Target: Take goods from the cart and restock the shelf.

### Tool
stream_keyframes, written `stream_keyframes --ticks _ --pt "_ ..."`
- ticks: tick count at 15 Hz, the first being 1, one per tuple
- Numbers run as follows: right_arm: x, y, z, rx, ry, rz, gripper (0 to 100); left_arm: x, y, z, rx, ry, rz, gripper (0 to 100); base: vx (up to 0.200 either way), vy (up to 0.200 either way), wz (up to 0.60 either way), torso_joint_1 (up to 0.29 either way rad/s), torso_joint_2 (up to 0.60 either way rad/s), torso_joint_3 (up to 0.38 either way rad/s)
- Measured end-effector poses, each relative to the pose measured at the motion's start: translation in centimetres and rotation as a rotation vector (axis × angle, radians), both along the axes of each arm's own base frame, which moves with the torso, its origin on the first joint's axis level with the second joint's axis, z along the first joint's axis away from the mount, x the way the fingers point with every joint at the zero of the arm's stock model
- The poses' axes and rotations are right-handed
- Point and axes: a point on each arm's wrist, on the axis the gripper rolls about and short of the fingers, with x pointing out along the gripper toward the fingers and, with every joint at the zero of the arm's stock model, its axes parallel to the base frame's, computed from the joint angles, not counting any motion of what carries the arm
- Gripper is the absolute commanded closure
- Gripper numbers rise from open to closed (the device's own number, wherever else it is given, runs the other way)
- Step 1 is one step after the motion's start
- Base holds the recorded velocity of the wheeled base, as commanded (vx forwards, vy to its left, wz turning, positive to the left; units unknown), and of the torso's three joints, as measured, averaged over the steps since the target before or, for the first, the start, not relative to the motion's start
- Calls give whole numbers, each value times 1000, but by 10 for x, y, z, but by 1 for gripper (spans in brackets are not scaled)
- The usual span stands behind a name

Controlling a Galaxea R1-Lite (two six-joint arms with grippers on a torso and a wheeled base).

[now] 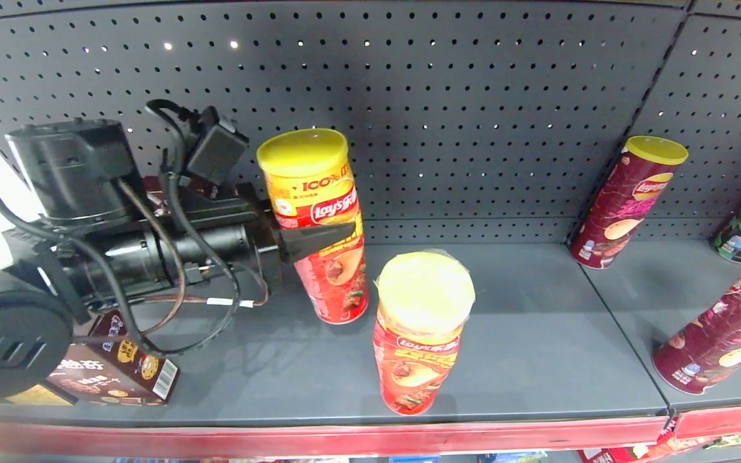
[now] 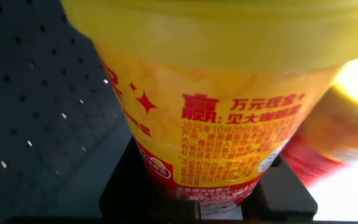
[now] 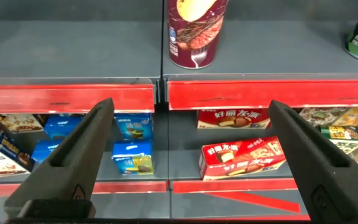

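Left tool (image 1: 329,233) clamps yellow-lidded chip can (image 1: 309,186), held above shelf (image 1: 538,334); right tool (image 3: 191,104) spread wide

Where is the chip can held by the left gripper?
Head view: the chip can is left of centre over the grey shelf, in the left gripper, behind and left of the other red can.

Rear red-and-yellow can (image 1: 322,225): logo badge, a numeral with percent sign, red characters, small-print block. Front can (image 1: 419,350): logo band. Maroon can (image 1: 628,202): logo badge. Brown box (image 1: 113,370): barcode. Red boxes (image 3: 241,158): white characters.
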Motion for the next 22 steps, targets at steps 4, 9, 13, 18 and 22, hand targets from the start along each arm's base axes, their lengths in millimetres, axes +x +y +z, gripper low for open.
stream_keyframes --ticks 4,9,13,18,22 --pt "0 0 0 0 0 0 0 50 -11 -2 15 -47 3 100 0 0 0 0 0 0" --pt "0 0 0 0 0 0 0 98 -20 -10 21 -44 22 100 0 0 0 0 0 0" --pt "0 0 0 0 0 0 0 113 -25 -27 80 -57 -3 100 0 0 0 0 0 0" --pt "0 0 0 0 0 0 0 120 -34 -31 80 -61 -31 100 0 0 0 0 0 0" --pt "0 0 0 0 0 0 0 120 -41 -35 100 -2 -49 100 0 0 0 0 0 0"
